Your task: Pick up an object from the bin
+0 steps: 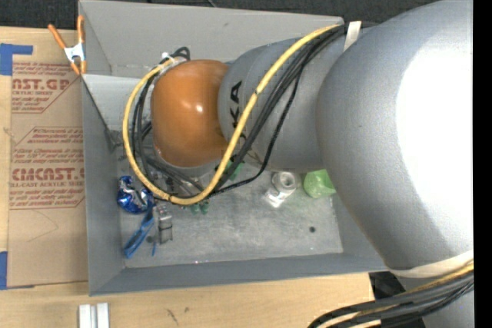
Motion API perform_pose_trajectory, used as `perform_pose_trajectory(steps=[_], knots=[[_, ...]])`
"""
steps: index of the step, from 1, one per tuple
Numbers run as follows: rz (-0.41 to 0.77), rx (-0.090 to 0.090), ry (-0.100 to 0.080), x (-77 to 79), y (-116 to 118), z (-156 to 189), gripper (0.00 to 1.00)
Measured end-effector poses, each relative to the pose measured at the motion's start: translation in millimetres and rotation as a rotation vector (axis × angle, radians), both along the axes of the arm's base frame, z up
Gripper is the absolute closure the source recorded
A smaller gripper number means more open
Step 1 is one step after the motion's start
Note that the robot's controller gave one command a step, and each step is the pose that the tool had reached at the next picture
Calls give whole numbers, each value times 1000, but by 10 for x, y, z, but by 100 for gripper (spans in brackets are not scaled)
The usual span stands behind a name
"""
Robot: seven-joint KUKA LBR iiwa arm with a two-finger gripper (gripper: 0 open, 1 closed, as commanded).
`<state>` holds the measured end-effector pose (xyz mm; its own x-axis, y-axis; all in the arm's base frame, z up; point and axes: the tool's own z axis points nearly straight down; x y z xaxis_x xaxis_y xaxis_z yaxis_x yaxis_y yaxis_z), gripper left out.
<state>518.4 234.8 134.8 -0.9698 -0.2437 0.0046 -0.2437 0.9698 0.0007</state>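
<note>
My gripper (pixel 171 180) reaches down at the bin's left side, mostly hidden under the orange cover on the wrist. Just left of it lies a crumpled shiny blue thing (pixel 132 196). Below that, a thin blue looped piece (pixel 141 236) rests on the floor near the front left corner. A small grey metal piece (pixel 164 226) stands beside the blue loop, right under the gripper; whether it is loose I cannot tell.
A silver and white cylinder (pixel 280 189) and a light green lump (pixel 317 184) lie on the bin floor to the right, close to the arm. The arm and its cables cover the bin's back and right parts.
</note>
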Motion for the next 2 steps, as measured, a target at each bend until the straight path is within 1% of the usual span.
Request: perform_pose_trajectory(steps=[1, 2], knots=[[396, 0, -3, -239, 105, -666, 0], [394, 3, -3, -238, 117, -655, 100]])
